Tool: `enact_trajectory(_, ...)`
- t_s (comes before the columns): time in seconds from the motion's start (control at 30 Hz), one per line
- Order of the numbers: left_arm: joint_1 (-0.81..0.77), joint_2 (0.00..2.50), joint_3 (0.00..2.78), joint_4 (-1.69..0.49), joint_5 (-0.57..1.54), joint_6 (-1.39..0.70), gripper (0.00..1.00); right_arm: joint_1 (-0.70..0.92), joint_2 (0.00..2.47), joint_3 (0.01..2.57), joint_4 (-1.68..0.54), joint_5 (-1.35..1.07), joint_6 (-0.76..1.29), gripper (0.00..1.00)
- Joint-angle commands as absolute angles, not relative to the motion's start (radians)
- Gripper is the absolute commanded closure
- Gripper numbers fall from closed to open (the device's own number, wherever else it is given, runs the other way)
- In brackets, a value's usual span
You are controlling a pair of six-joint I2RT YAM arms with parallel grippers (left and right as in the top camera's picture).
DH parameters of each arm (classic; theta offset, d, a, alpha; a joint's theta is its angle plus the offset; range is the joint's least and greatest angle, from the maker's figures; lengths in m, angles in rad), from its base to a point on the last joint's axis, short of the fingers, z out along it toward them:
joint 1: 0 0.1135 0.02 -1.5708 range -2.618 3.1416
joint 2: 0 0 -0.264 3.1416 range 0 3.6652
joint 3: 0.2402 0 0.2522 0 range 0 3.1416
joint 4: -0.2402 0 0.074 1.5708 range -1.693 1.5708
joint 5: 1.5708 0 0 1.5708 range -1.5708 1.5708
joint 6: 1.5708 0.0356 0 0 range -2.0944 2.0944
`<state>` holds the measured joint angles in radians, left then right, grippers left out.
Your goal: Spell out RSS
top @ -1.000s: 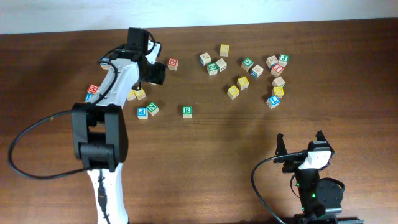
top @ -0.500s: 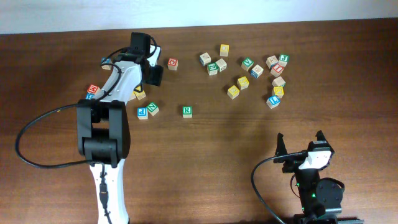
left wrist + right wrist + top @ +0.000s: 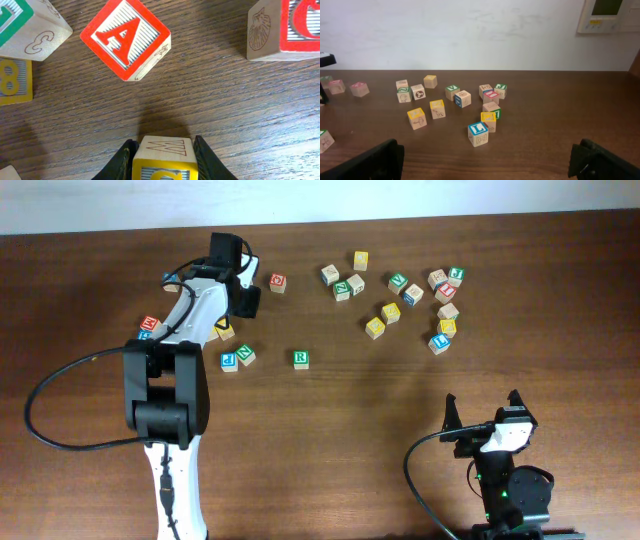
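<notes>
Your left gripper [image 3: 165, 142] clasps the yellow cube [image 3: 164, 156] on both sides, likely to carry it beside the R cube [image 3: 301, 358].

In the left wrist view, the yellow-faced cube [image 3: 165, 159] clamped by the left gripper [image 3: 164, 147] runs off the near edge, so its letter cannot be read. A green-bordered cube [image 3: 25, 22] and a yellow cube [image 3: 12, 82] are cut by the left edge, and a red-bordered cube [image 3: 287, 27] by the far right corner. From overhead, the left arm [image 3: 190, 310] hides that gripper and its cube and partly covers the cubes [image 3: 148, 325] at its left. The right gripper [image 3: 485, 162] shows only its wide-spread fingers [image 3: 375, 162], which are cut by the near edge. The pinkish cubes [image 3: 359, 89] at far left are too blurred to read.
</notes>
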<state>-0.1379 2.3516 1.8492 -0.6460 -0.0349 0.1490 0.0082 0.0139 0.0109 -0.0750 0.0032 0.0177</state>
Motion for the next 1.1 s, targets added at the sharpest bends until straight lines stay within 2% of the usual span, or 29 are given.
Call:
enact_trajectory(0.0, -0.135, 2.357, 1.849, -0.656, -0.041, 0.104, 0.74, 0.011, 0.006, 0.006, -0.082, 0.012, 0.012, 0.02)
enact_trajectory(0.23, -0.135, 2.254, 1.854, -0.73, 0.014, 0.01, 0.75, 0.011, 0.006, 0.006, -0.082, 0.012, 0.012, 0.02)
enact_trajectory(0.4, -0.135, 2.125, 1.854, -0.802, 0.188, -0.031, 0.77, 0.011, 0.006, 0.006, -0.082, 0.012, 0.012, 0.02)
enact_trajectory(0.5, -0.142, 2.064, 1.854, -0.852, 0.323, -0.046, 0.7, 0.011, 0.006, 0.006, -0.082, 0.012, 0.012, 0.02)
enact_trajectory(0.57, -0.163, 2.037, 1.854, -0.909, 0.417, -0.05, 0.72, 0.011, 0.006, 0.006, -0.082, 0.012, 0.012, 0.02)
enact_trajectory(0.7, -0.222, 2.035, 1.852, -1.009, 0.468, -0.122, 0.72, 0.011, 0.006, 0.006, -0.082, 0.012, 0.012, 0.02)
enact_trajectory(0.8, -0.291, 2.035, 1.85, -1.063, 0.448, -0.128, 0.77, 0.011, 0.006, 0.006, -0.082, 0.012, 0.012, 0.02)
enact_trajectory(0.97, -0.383, 2.036, 1.85, -1.061, 0.078, -0.194, 0.68, 0.011, 0.006, 0.006, -0.082, 0.012, 0.012, 0.01)
enact_trajectory(1.07, -0.395, 2.036, 1.85, -1.081, 0.044, -0.194, 0.66, 0.011, 0.006, 0.006, -0.082, 0.012, 0.012, 0.02)
